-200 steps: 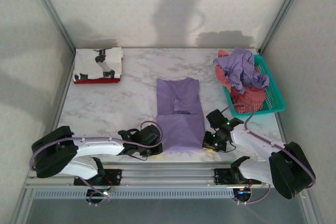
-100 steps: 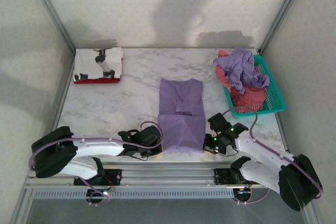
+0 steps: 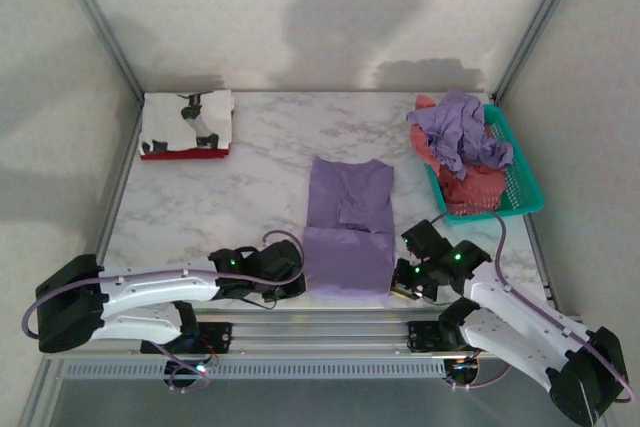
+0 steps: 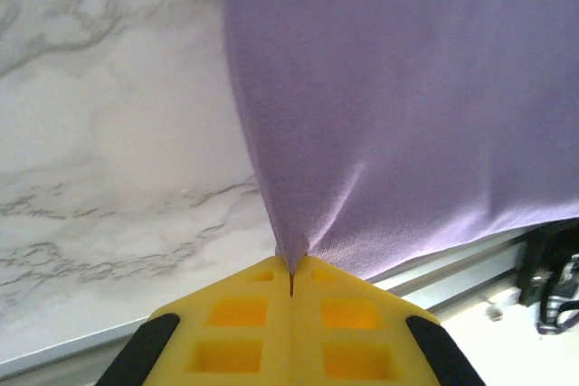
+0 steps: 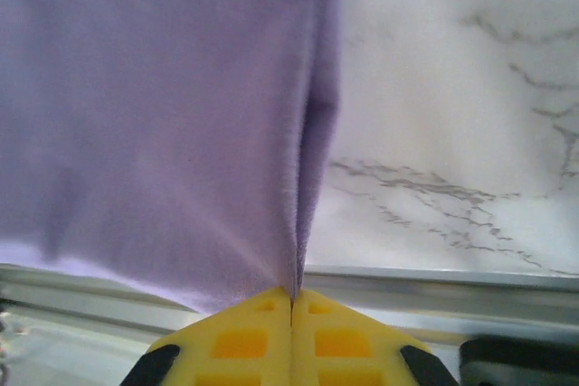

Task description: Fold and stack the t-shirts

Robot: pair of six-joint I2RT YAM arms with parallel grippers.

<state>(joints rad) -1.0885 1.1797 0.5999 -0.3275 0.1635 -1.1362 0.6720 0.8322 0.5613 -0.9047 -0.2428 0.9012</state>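
A lavender t-shirt [image 3: 349, 227], folded into a long strip, lies in the middle of the marble table. My left gripper [image 3: 298, 282] is shut on its near left corner, and the cloth [image 4: 407, 106] runs up from between the yellow pads [image 4: 235, 323]. On the near right corner my right gripper [image 3: 398, 282] is shut too, pinching the hem [image 5: 181, 133] between its pads [image 5: 348, 341]. The near end is lifted off the table. A folded white and red t-shirt stack [image 3: 187, 124] sits at the back left. More crumpled t-shirts, purple [image 3: 462, 133] and coral-red [image 3: 477, 187], fill the basket.
The teal mesh basket [image 3: 525, 192] stands at the right edge of the table. A metal rail [image 3: 320, 325] runs along the near edge under both arms. Grey walls close in the table on three sides.
Both grippers have closed on the near corners of the lavender shirt. The shirt has shifted a little to the right, its near end raised.
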